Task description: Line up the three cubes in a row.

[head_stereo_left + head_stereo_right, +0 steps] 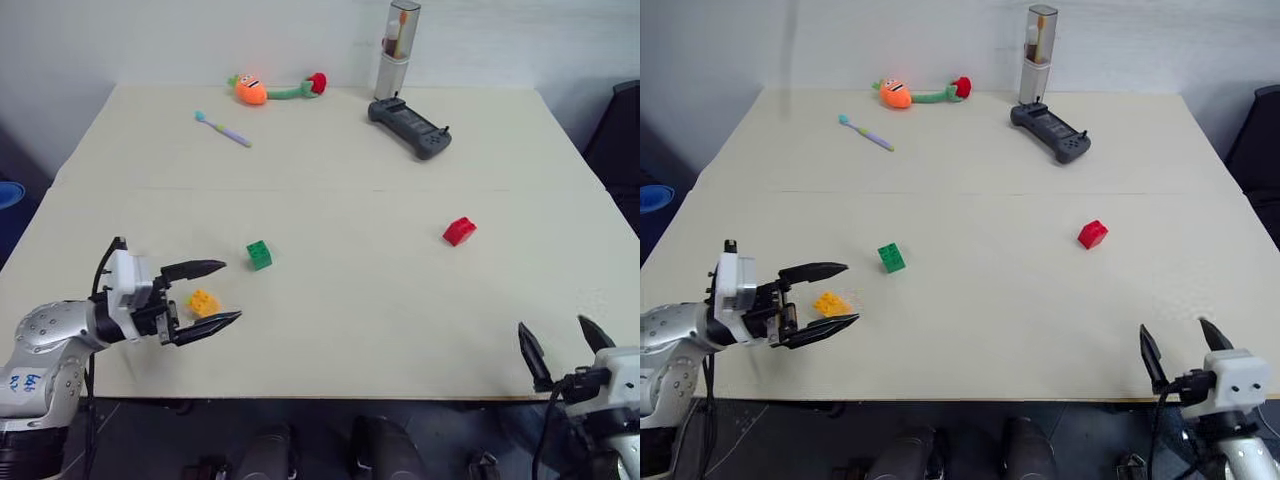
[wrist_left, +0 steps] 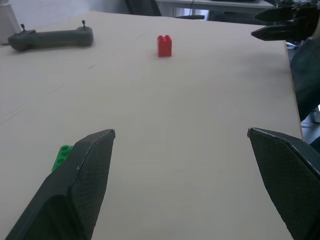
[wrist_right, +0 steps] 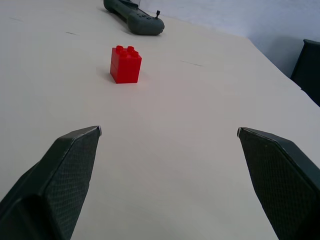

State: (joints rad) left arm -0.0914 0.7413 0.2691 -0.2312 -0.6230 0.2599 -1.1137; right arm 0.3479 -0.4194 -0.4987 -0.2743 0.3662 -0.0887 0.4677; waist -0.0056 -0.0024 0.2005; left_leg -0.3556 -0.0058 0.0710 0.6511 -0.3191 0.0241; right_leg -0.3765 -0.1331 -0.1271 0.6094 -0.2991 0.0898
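Left eye view: yellow-orange brick [image 1: 203, 301] sitting between wide-apart fingers of left gripper [image 1: 214, 293], green brick [image 1: 259, 254] just beyond, right gripper [image 1: 563, 345] likewise spread.

Left tool [image 1: 217, 292] points level toward the right, fingers spread wide and empty; right tool [image 1: 565, 345] hovers low at the near right, fingers apart, empty

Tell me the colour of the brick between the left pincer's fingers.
Yellow-orange brick, seen best in the left eye view, framed by the open left pincer.
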